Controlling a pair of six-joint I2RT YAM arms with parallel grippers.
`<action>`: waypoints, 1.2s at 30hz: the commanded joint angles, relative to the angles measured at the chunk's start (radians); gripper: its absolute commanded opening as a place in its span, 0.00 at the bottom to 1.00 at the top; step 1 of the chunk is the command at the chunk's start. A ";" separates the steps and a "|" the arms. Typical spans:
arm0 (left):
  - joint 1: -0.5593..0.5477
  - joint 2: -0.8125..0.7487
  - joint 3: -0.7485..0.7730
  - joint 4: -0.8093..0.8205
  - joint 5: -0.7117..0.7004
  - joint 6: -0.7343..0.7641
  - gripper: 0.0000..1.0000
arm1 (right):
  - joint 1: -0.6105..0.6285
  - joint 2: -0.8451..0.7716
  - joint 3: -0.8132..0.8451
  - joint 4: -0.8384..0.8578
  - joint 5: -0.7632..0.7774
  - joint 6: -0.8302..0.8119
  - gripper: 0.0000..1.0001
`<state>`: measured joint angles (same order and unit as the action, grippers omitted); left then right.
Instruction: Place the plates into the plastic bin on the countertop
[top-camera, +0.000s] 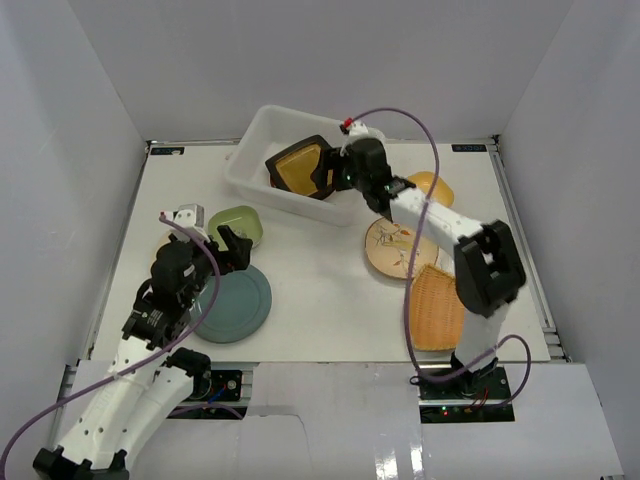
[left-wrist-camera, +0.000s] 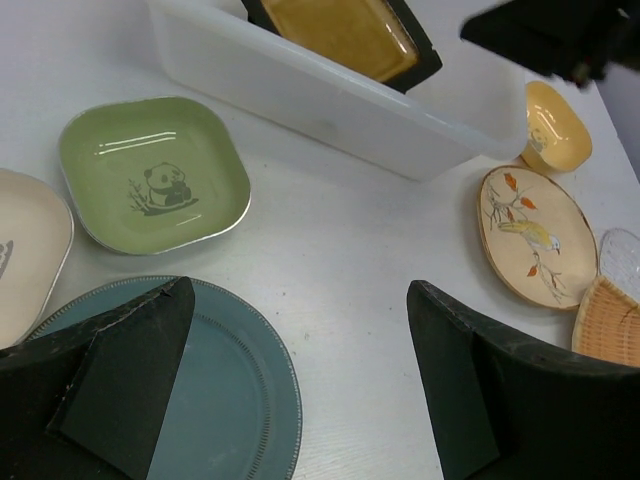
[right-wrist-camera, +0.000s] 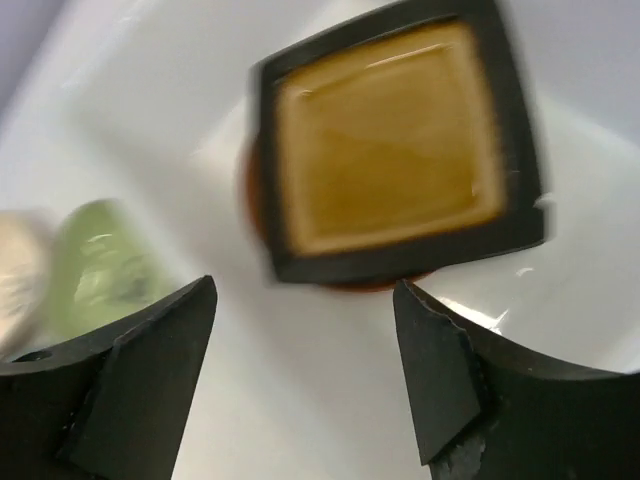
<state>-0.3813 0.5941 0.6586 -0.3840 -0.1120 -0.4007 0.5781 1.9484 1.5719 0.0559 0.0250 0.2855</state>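
From above, the plastic bin stood at the far edge of the surface, left of its middle. The amber square plate lay inside it, tilted toward the bin's right end. The right pincer hung just beside that plate over the same end. The left pincer sat near the left edge, between the green plate and the grey-blue round plate. The cream painted plate, the woven tan plate and the small yellow plate lay toward the right edge. In the left wrist view, the left pincer's fingers stood wide apart and released, grasping nothing, one of them over the grey-blue round plate. The green plate beyond them bore a panda drawing, with the bin farther off. In the blurred right wrist view, the right pincer's fingers were spread wide and empty. The amber square plate lay past them in the bin, resting on a brown plate whose rim showed beneath.
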 joint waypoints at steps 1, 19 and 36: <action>0.041 -0.054 -0.005 0.022 -0.002 0.000 0.98 | 0.133 -0.318 -0.386 0.336 -0.168 0.211 0.75; 0.050 -0.079 -0.011 0.036 0.041 0.002 0.98 | 0.469 0.107 -0.693 0.783 -0.392 0.736 0.70; 0.033 -0.108 -0.014 0.040 0.051 0.003 0.98 | 0.485 0.063 -0.846 0.901 -0.218 0.859 0.08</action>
<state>-0.3408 0.4973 0.6476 -0.3599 -0.0700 -0.4007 1.0679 2.0670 0.8097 0.9855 -0.2531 1.2015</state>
